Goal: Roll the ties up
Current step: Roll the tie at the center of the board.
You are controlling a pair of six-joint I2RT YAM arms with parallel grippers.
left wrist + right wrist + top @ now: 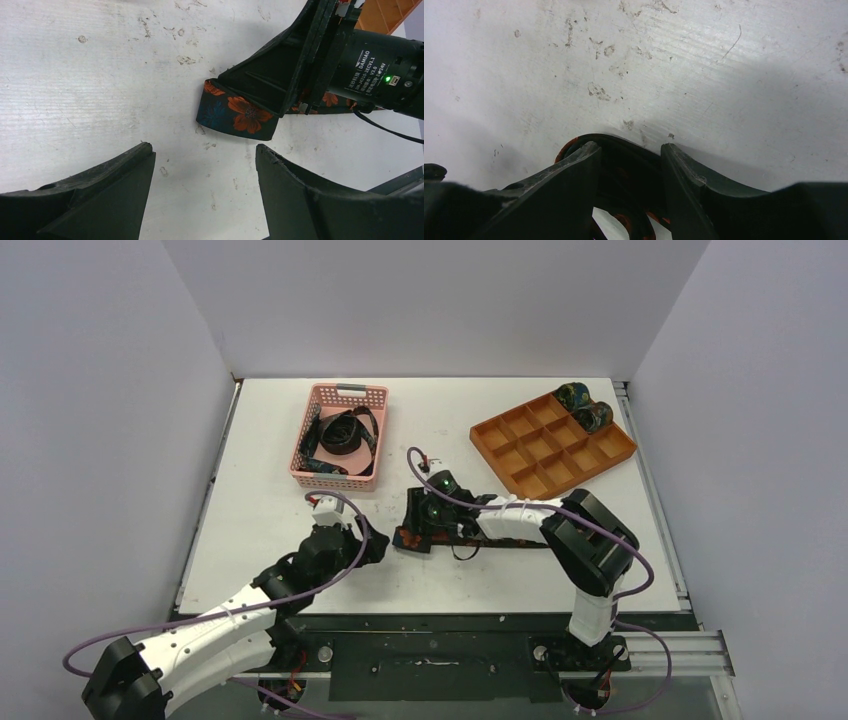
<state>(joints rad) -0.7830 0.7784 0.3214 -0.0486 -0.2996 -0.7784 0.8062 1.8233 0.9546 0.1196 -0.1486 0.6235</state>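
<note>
A dark tie with orange-red flowers [408,539] lies on the white table at the middle front. Its folded end [235,112] shows in the left wrist view. My right gripper [413,523] is part open at this end, with the curled fabric [624,146] between its fingers [574,170]; the rest of the strip runs under the right arm. My left gripper [376,543] is open and empty, just left of the tie end, with its fingertips [142,155] apart above bare table. Two rolled ties [583,406] sit in the orange tray's far corner.
A pink mesh basket [310,466] at the back left holds loose dark ties [340,436]. An orange compartment tray [540,445] stands at the back right. The table's white top [270,510] is scuffed. Walls close in the left, right and back.
</note>
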